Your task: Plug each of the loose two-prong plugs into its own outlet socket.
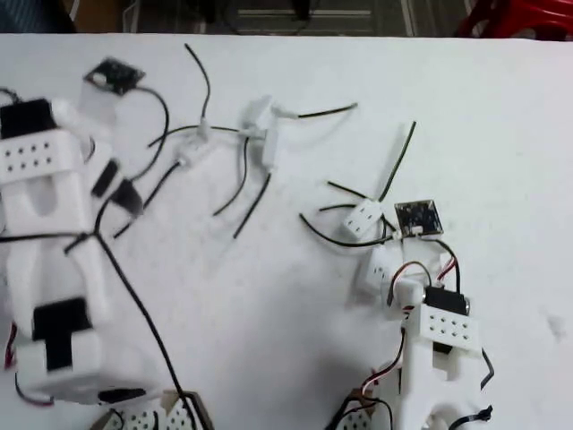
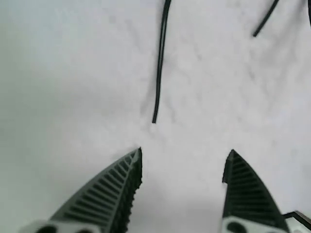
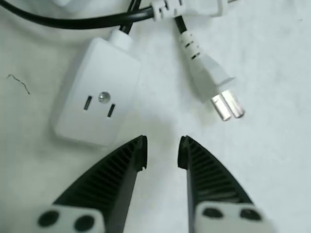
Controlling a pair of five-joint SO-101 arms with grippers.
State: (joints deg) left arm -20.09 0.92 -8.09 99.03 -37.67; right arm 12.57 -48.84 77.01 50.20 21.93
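The right gripper (image 3: 162, 150) has its jaws narrow, with a small gap and nothing held. It hangs low over the table (image 1: 501, 134), tips just short of the white outlet socket (image 3: 97, 99). The outlet socket lies face up with both slots showing and empty.

The two-prong plug (image 3: 206, 73) lies flat just beside the outlet socket, not touching it. Its prongs (image 3: 228, 106) are bare and point back toward the gripper, not at the slots, so it is not plugged in. Both cords run off and cross on the far side of the outlet socket from the gripper.

The tips sit about midway between plug and outlet socket, which looks like lining up to choose a grasp. The narrow gap suits the slim plug body. The next move likely shifts to the plug side of the outlet socket. The plug lies flat while the slots face up, so it must be tipped prongs-down first. Main risk: the loose outlet socket slides when pushed.

The left gripper (image 2: 184, 167) is wide open and empty, over bare table well apart from the outlet socket. A loose black cable (image 2: 159, 63) end lies ahead of its tips, with no plug between them. It is probably staged for the other white cord ends (image 1: 260, 130), which lie between it and the outlet socket. I can't tell which of those are plugs or sockets, or whether any are mated.
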